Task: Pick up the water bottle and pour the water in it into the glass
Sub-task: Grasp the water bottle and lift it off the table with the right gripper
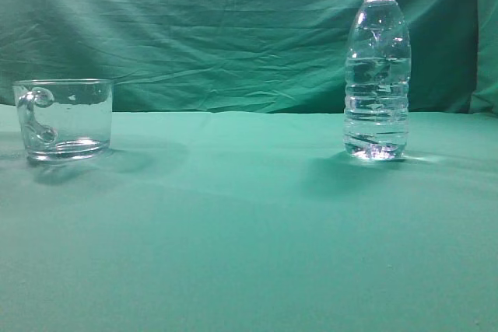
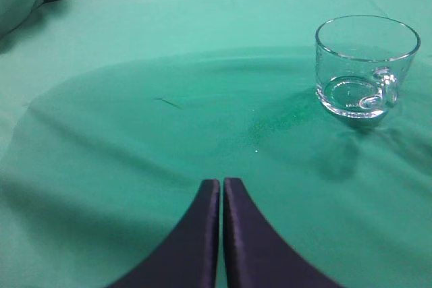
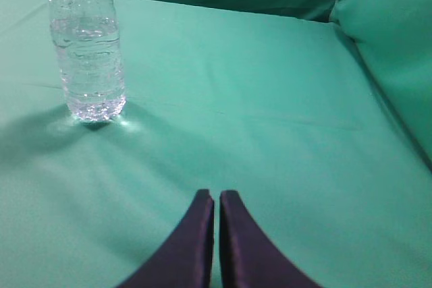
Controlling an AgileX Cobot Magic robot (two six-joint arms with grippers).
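I've got the water bottle (image 3: 88, 52) upright on the tabletop (image 3: 256, 99), ahead-left of my right gripper (image 3: 216, 197), the nearer arm; both it and left gripper (image 2: 222, 183) clenched empty, glass (image 2: 364, 65) well apart.

Left gripper (image 2: 221, 183) and right gripper (image 3: 216, 195), jaws apparently closed, empty

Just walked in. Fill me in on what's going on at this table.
Nothing is being handled yet. The water bottle, capless and holding water, stands upright on the green cloth to the right; the empty glass mug sits apart on the left. The left gripper and right gripper are both shut, short of either object. Pouring hasn't begun.
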